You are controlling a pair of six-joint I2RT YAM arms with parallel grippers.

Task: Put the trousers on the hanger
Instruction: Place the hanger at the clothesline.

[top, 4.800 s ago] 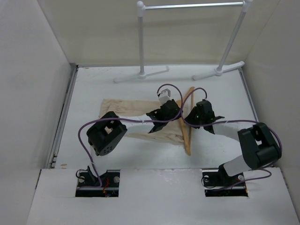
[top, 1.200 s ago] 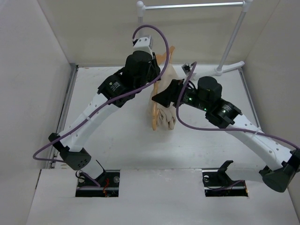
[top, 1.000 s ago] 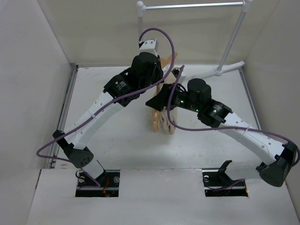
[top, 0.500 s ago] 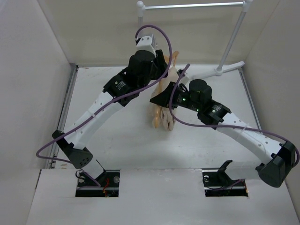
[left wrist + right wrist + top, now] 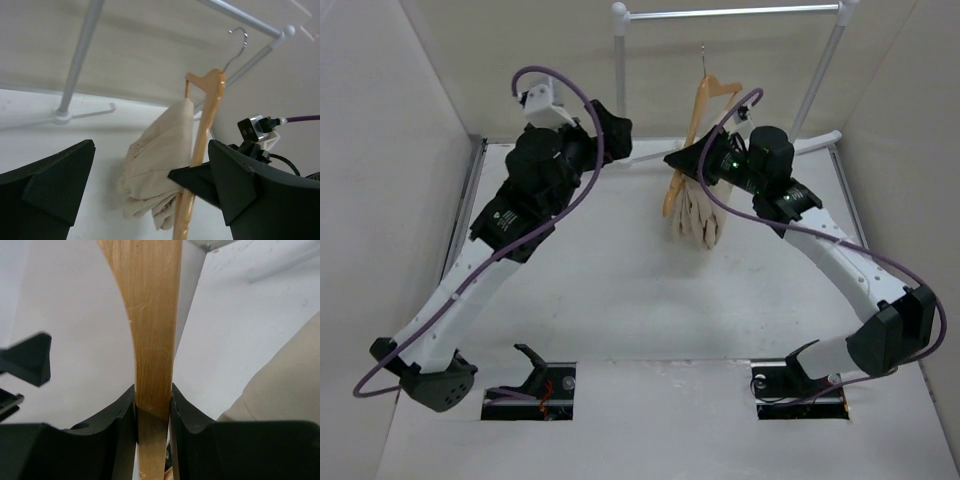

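Note:
The wooden hanger (image 5: 700,118) hangs tilted in the air in front of the white rail, its metal hook (image 5: 703,55) a little below the bar. The beige trousers (image 5: 698,215) are draped over the hanger's crossbar in a folded bunch. My right gripper (image 5: 682,163) is shut on the hanger's lower arm; in the right wrist view both pads (image 5: 125,412) press the wood (image 5: 152,330), with trousers (image 5: 285,390) at the right. My left gripper (image 5: 610,135) stands open and empty, left of the hanger (image 5: 206,125) and trousers (image 5: 160,155).
The white garment rail (image 5: 730,12) spans the back on two posts with feet (image 5: 620,158) on the table. White walls close in on the left, right and back. The rail (image 5: 240,17) crosses the top of the left wrist view.
My left gripper has opened, let go and drawn back to the left. My right gripper has carried the hanger with the trousers up and back toward the rail.

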